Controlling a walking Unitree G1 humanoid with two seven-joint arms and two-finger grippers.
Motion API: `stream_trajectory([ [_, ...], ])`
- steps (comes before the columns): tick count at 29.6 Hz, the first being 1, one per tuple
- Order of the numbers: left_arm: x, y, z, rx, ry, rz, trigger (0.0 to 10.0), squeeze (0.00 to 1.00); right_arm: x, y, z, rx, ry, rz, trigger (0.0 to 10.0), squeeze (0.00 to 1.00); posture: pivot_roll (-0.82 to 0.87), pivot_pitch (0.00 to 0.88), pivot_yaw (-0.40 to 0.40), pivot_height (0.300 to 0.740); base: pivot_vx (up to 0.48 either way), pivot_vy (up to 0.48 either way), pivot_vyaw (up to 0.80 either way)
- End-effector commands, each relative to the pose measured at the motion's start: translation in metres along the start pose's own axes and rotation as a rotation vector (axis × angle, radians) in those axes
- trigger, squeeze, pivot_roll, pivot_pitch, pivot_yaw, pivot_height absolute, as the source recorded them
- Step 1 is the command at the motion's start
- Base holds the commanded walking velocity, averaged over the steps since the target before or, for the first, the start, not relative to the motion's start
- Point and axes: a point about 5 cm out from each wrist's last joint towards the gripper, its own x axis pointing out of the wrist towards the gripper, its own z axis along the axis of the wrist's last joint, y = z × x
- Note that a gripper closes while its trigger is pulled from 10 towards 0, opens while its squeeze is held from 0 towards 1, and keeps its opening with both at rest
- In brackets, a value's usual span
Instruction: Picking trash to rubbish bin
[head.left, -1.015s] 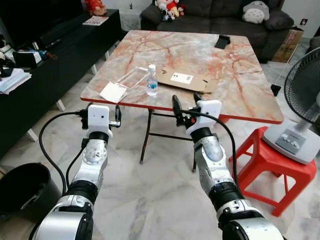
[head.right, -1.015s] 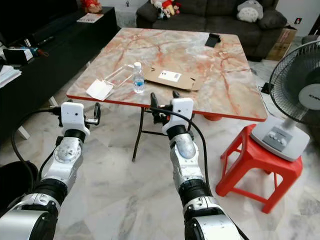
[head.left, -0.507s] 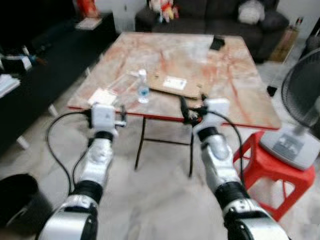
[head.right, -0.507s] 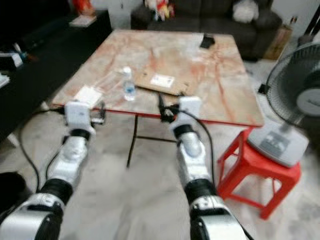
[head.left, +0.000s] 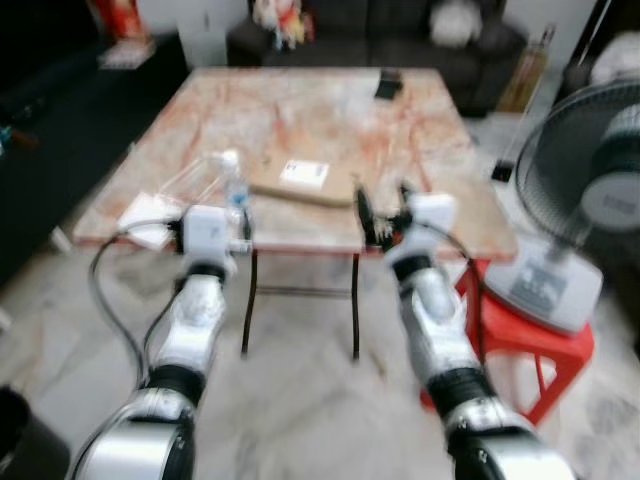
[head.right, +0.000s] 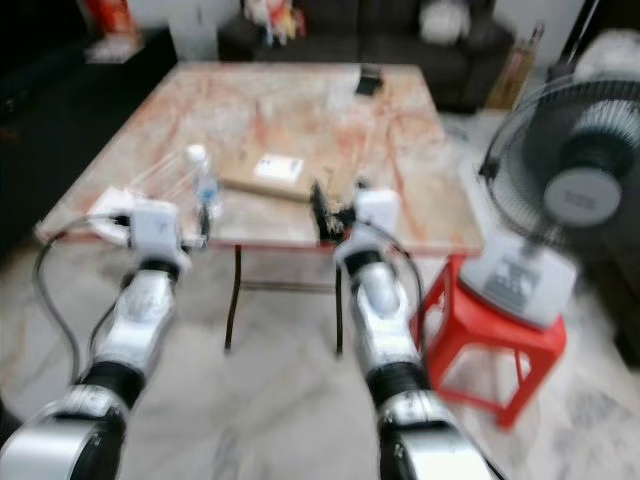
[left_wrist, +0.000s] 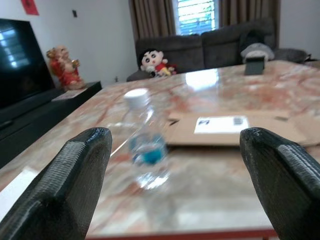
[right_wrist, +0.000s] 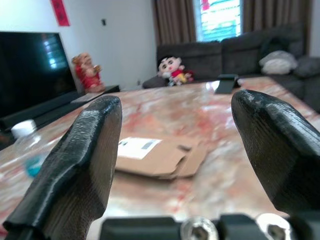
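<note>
While the head views are blurred, the layout reads clearly enough: a marble-patterned table (head.left: 420, 150) fills the upper middle of the frame, with both silver arms raised toward its near edge.

The left gripper (left_wrist: 175, 165) sits at the table's near edge, left of centre in the head view, fingers spread wide and holding nothing. Between its fingers, in its wrist view, stands a small clear water bottle (left_wrist: 145, 142), upright, white cap, blue label, on the tabletop just beyond the fingertips and apart from them.

The right gripper (right_wrist: 195, 165) is at the near edge at centre frame, fingers likewise spread wide and empty. Beyond it lies a flattened cardboard piece (right_wrist: 160, 157) bearing a white label, flat on the table, not touched.

In the head view the bottle (head.left: 233, 180) stands left of the cardboard (head.left: 305, 182), near it. A white sheet of paper (head.left: 145, 213) lies at the table's near left corner, with a clear plastic item beside the bottle, too blurred to identify.

At the far edge a small dark object (head.left: 390, 84) rests on the table. A dark sofa (head.left: 400, 30) runs along the upper frame. At right, a fan (head.left: 585, 210) stands on a red stool (head.left: 525, 345).
</note>
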Motion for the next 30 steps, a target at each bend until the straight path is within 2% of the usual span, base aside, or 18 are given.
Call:
stream_trajectory([
  [1, 0.0035, 0.0133, 0.0059, 0.016, -0.022, 0.031, 10.0, 0.0, 0.0063, 0.0165, 0.0091, -0.012, -0.045, 0.064, 10.0, 0.0, -0.02, 0.0, -0.013, 0.74, 0.326, 0.0, 0.0],
  [10, 0.0045, 0.014, 0.0075, 0.016, -0.028, 0.034, 10.0, 0.0, 0.0049, 0.0182, 0.0088, -0.011, -0.051, 0.069, 10.0, 0.0, -0.02, 0.0, -0.013, 0.74, 0.329, 0.0, 0.78],
  [30, 0.0069, 0.0147, 0.013, 0.014, -0.048, 0.037, 10.0, 0.0, 0.0059, 0.018, 0.0094, 0.003, -0.047, 0.062, 10.0, 0.0, -0.02, 0.002, -0.013, 0.74, 0.331, 0.0, 0.0],
])
